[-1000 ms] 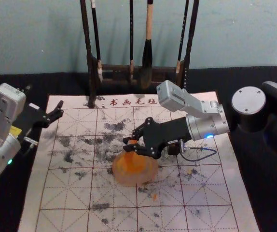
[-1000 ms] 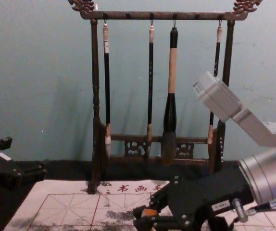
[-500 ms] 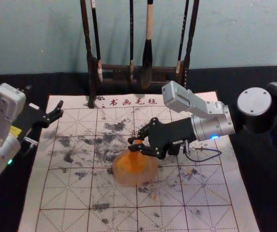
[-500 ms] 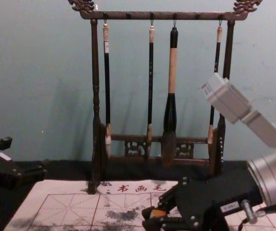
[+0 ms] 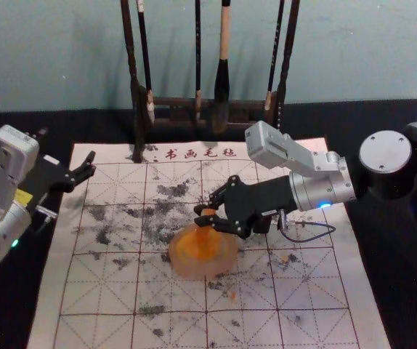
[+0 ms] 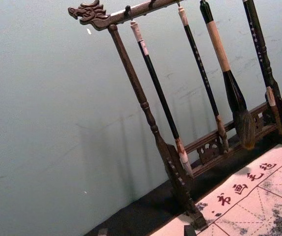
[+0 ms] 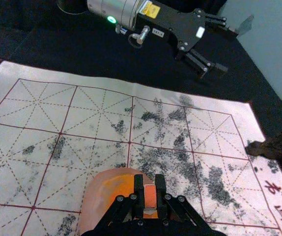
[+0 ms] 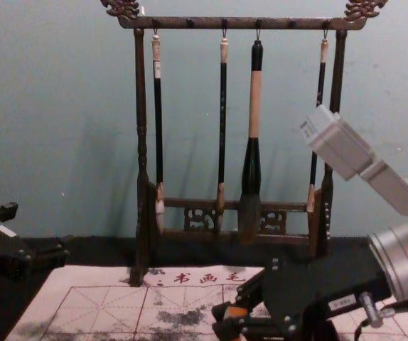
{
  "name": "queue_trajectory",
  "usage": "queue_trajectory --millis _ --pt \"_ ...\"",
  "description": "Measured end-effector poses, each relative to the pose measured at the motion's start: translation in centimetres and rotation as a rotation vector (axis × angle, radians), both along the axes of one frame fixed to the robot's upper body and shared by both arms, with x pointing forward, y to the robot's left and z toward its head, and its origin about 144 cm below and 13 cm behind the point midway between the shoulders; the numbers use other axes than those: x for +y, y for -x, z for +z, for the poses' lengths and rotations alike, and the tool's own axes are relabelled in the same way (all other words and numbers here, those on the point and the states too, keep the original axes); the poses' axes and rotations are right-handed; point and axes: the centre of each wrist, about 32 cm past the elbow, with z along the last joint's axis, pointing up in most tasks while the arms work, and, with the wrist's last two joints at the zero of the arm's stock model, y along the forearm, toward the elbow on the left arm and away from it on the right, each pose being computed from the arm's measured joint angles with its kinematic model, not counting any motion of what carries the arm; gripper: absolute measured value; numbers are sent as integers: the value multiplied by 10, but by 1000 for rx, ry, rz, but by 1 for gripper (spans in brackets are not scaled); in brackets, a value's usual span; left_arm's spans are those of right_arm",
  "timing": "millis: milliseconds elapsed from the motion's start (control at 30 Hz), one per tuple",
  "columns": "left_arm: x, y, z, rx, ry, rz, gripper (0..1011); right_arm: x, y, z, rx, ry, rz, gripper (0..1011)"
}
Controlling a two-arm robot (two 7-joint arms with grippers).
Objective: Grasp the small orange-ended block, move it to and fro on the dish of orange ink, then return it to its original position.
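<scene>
Right gripper's fingers cover the sides of the orange-ended block; can't tell if its lower end touches the ink. Dish partly hidden behind block and fingers, cut off by right wrist view's bottom edge. Brush rack top cut off in head view. Felt mat runs off head view's bottom edge. Lettering on brush handles too small to read.

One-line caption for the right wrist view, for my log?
Right gripper pinches the orange-ended block at the ink dish; left gripper open farther off.
</scene>
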Motion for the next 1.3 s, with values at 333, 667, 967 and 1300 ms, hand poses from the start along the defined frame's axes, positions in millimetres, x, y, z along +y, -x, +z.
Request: queue_trajectory --millis 333,667,967,1300 --pt "0 0 0 0 0 0 1001 -3 6 14 -35 -11 -2 133" --pt "0 0 0 0 0 0 1001 -16 17 31 -80 -47 -27 133" --pt "0 0 0 0 0 0 1001 -41 32 42 -107 -75 -83 133" --pt "0 0 0 0 0 0 1001 -66 51 44 -106 -58 -142 133"
